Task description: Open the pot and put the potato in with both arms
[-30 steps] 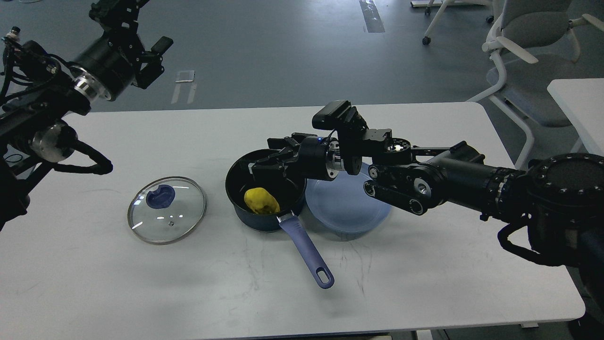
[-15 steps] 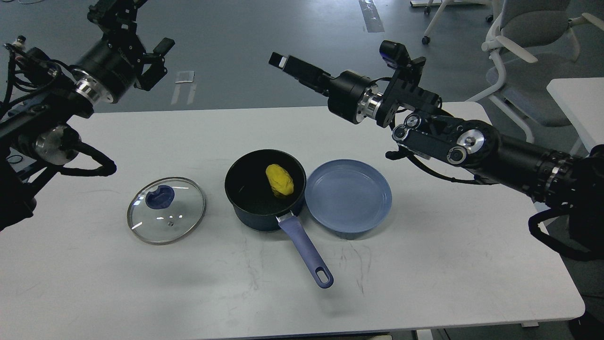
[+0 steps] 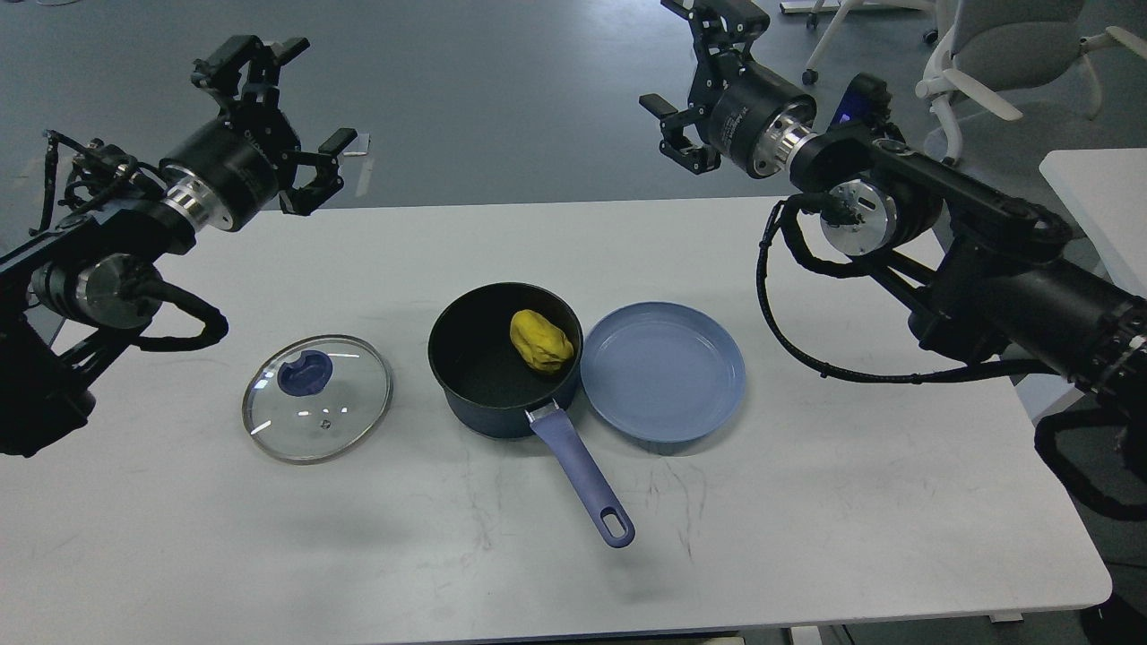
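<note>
A dark pot (image 3: 488,415) with a blue handle (image 3: 582,475) stands open at the middle of the white table (image 3: 806,502). A yellow potato (image 3: 540,339) lies inside it against the right wall. The glass lid (image 3: 317,397) with a blue knob lies flat on the table left of the pot. My left gripper (image 3: 249,55) is raised high at the far left, open and empty. My right gripper (image 3: 720,11) is raised high just right of the middle, open and empty. Both are well clear of the pot.
An empty blue plate (image 3: 663,372) sits right of the pot, touching it. Office chairs (image 3: 995,98) and another table's corner (image 3: 1098,197) stand at the back right, beyond the table's edge.
My right gripper rose and swung back to the upper right. The potato settled against the pot's right wall. My left gripper moved slightly down.
</note>
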Controlling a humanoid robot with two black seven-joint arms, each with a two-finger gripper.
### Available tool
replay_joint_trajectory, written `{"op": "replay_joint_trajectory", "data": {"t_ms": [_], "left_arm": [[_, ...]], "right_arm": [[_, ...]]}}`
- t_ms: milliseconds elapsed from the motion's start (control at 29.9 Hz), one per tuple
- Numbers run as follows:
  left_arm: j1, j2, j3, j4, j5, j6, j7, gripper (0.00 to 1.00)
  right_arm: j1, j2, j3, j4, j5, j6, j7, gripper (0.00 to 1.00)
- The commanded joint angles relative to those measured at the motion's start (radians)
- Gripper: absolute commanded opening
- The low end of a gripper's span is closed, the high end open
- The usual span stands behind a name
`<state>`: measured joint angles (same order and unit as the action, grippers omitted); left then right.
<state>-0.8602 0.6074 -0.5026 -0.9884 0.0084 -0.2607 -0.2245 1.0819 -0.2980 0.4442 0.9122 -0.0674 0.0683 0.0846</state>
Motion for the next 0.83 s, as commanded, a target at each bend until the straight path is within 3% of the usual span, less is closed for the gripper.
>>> {"op": "replay_joint_trajectory", "data": {"t_ms": [0, 167, 468, 801], "left_arm": [[0.026, -0.011, -0.030, -0.003, -0.013, 0.000, 0.014, 0.98], [0.056, -0.026, -0.048, -0.003, -0.013, 0.000, 0.011, 0.98], [0.069, -0.026, -0.048, -0.003, -0.008, -0.002, 0.004, 0.98], [0.079, -0.037, -0.048, -0.006, -0.007, -0.002, 0.004, 0.98]], "right_arm": [[-0.020, 0.002, 0.016, -0.001, 0.017, 0.010, -0.039, 1.00], [-0.034, 0.020, 0.015, -0.001, 0.009, -0.021, -0.016, 1.00], [-0.071, 0.022, 0.016, 0.030, 0.009, -0.028, -0.016, 1.00], [-0.115, 0.011, 0.015, 0.031, 0.009, 0.054, -0.016, 1.00]]}}
